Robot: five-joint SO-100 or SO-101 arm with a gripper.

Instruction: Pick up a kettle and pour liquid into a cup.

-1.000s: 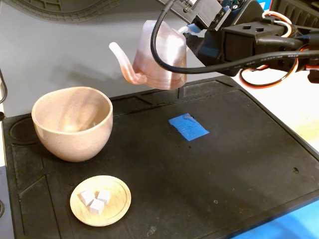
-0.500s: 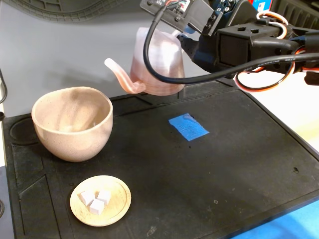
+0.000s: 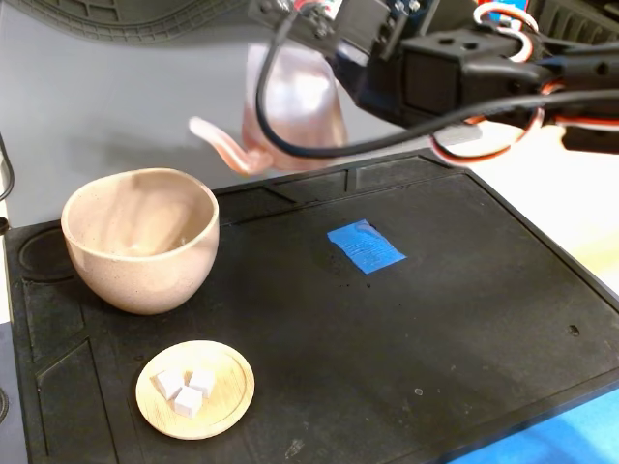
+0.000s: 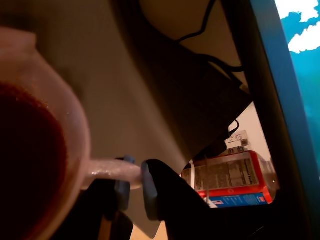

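Note:
The translucent pinkish kettle [image 3: 295, 106] hangs in the air above the mat's far edge in the fixed view, its curved spout [image 3: 218, 145] pointing left toward the cup. My gripper [image 3: 340, 60] is shut on its handle from the right. In the wrist view the kettle [image 4: 75, 125] fills the left side, with dark red liquid [image 4: 27, 165] inside and its handle [image 4: 112, 170] pinched between my blue-padded fingers; my gripper [image 4: 133, 186] sits low in the frame. The beige speckled cup [image 3: 140, 237] stands on the mat at left, below and left of the spout tip. No liquid shows in the cup.
A black mat [image 3: 387, 329] covers the table. A small wooden dish [image 3: 195, 389] with white cubes lies in front of the cup. A blue tape patch [image 3: 365, 246] marks the mat's middle. The arm and its cables [image 3: 484, 77] span the upper right.
The kettle has moved left toward the cup and risen slightly, still gripped. Its spout tip is now closer to the cup's rim.

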